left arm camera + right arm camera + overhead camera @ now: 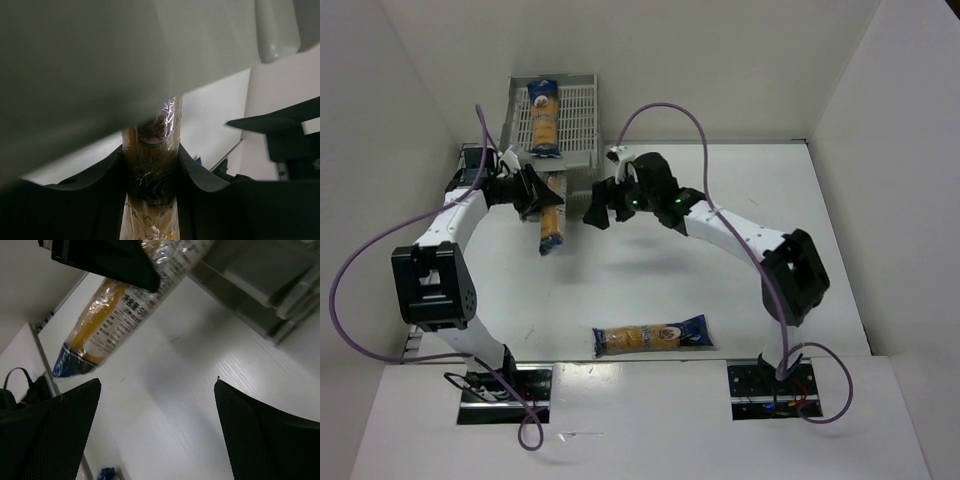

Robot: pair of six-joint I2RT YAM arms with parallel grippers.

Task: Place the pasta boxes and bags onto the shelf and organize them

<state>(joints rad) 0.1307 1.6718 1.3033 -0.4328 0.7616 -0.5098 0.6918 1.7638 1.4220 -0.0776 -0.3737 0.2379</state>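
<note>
Top external shows white table (650, 285), white walls (720, 60), grey shelf (576, 112) at back.

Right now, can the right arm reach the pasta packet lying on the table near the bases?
Probably yes: the right gripper is open and empty, and that packet lies alone, nothing between them.

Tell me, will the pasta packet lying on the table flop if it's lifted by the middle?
Probably not: the held packet in the left gripper juts out straight beyond it. Its glossy wrap may slip in a loose grip. The lying packet rests flat on the table, so a push at one end would likely swing it, not tip it.
</note>
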